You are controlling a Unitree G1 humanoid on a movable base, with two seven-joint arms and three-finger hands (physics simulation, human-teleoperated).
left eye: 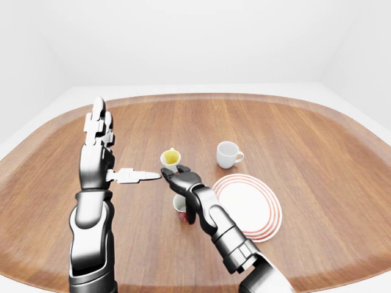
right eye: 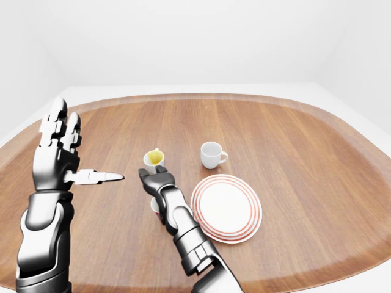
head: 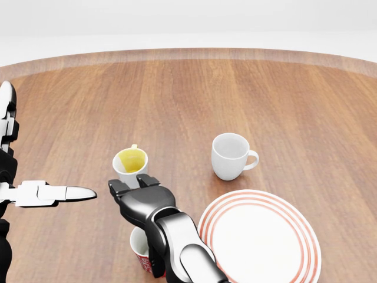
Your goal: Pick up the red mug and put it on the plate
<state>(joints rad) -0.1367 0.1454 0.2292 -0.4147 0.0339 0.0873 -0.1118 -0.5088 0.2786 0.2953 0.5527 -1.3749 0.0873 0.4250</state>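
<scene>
- My right hand (head: 138, 197) hangs over the table (head: 283, 94), fingers (head: 118, 188) spread and closed on nothing.
- The red mug (head: 141, 250) stands upright on the table directly under my right forearm, toward the bottom of the head view from the hand. The arm covers much of it; I see part of its white inside and a strip of red wall. I cannot tell whether the arm touches it.
- Just beyond my right fingertips, toward the top of the head view, stands a white cup with a yellow inside (head: 131, 165). Its rim is very near the fingers; I cannot tell whether they touch.
- To the right of the hand in the head view lies the plate (head: 306, 236), white with red rings, flat on the table, nothing on it. Its left rim comes close to my forearm and the mug.
- Up and to the right of the hand stands a white cup (head: 230, 156), upright, handle to the right, just above the plate and apart from it.
- My left hand (left eye: 101, 146) is raised well to the left, fingers straight up, thumb (left eye: 134, 176) stuck out sideways toward the right hand, holding nothing.
</scene>
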